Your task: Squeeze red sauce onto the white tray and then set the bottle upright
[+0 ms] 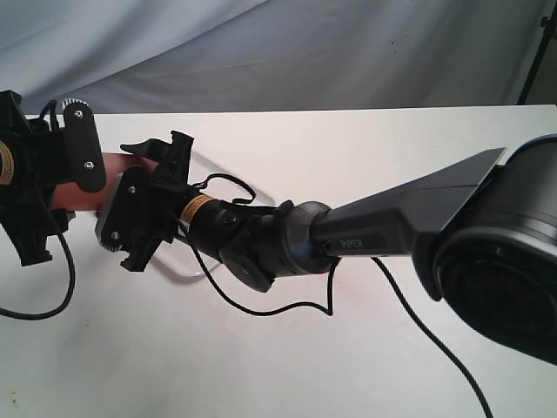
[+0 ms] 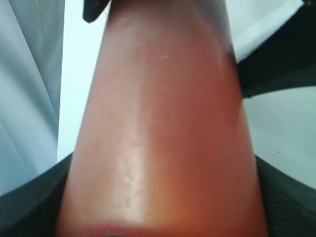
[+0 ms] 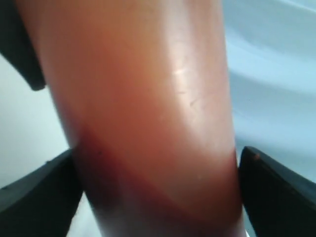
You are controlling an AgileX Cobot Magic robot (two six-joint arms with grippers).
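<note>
Dark red sauce (image 3: 116, 197) inside the bottle (image 3: 148, 89); right wrist view only

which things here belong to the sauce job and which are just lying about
for the job: bottle, red sauce, tray, left gripper, right gripper
just about: black cable, grey cloth, stand
</note>
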